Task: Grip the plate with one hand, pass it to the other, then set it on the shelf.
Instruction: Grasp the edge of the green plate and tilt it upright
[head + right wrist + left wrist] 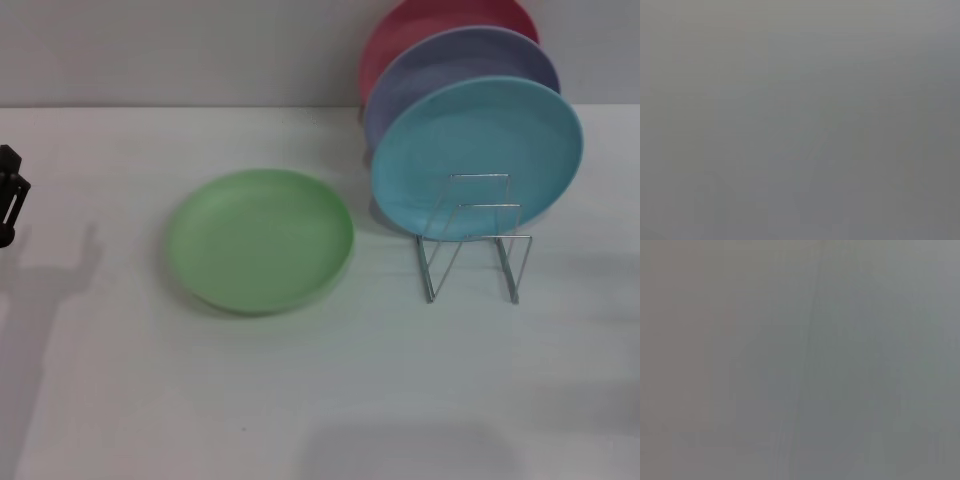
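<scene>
Plate [260, 240] flat on table [320, 400], beside shelf [475, 240]

You have the green plate [260, 240] lying flat on the white surface [320, 400], left of the rack [472, 238] and apart from it. The wire rack stands on its angled legs, and a blue plate [478, 157] leans upright in it, facing you. Behind that one stands a lavender plate [440, 70], and behind that a red plate [420, 25], each partly hidden by the one in front. At the far left edge you see a bit of the left hand [10, 195], black, well apart from the green plate; its fingers are cut off by the edge. Its shadow falls across the surface beside it.
</scene>
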Controlling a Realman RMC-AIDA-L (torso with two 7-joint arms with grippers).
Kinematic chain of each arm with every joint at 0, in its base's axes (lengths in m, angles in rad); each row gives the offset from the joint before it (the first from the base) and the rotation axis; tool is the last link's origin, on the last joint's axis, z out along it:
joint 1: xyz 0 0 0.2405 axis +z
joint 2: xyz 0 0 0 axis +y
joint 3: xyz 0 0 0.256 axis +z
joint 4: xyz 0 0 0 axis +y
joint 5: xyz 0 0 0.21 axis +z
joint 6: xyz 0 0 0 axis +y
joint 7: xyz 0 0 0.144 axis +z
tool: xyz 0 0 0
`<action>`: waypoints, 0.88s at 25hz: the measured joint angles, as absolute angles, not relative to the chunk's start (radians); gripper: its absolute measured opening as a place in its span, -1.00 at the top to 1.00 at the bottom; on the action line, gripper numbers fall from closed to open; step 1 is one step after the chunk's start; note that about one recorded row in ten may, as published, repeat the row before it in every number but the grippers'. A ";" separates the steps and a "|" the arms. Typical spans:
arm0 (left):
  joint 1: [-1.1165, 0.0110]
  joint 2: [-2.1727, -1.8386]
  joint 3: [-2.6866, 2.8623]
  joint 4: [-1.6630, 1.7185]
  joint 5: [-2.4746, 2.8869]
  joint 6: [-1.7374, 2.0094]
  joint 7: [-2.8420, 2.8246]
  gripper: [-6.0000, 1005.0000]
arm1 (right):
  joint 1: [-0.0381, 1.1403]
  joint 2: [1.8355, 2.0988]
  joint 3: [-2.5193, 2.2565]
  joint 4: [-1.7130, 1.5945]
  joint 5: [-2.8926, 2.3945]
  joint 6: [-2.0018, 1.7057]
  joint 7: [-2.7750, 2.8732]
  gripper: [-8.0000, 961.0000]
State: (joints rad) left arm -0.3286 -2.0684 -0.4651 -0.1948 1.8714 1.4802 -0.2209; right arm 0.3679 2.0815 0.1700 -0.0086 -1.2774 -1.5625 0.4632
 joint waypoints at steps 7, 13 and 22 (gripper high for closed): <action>-0.331 -2.069 -0.454 -0.197 1.871 1.479 -0.221 -0.69 | 0.364 2.080 0.121 -0.008 -1.310 -1.563 0.394 0.02; -0.343 -2.070 -0.450 -0.206 1.871 1.473 -0.214 -0.68 | 0.372 2.079 0.121 0.001 -1.311 -1.550 0.385 0.03; -0.376 -2.065 -0.456 -0.270 1.871 1.395 -0.137 -0.68 | 0.399 2.076 0.120 0.014 -1.314 -1.502 0.398 0.03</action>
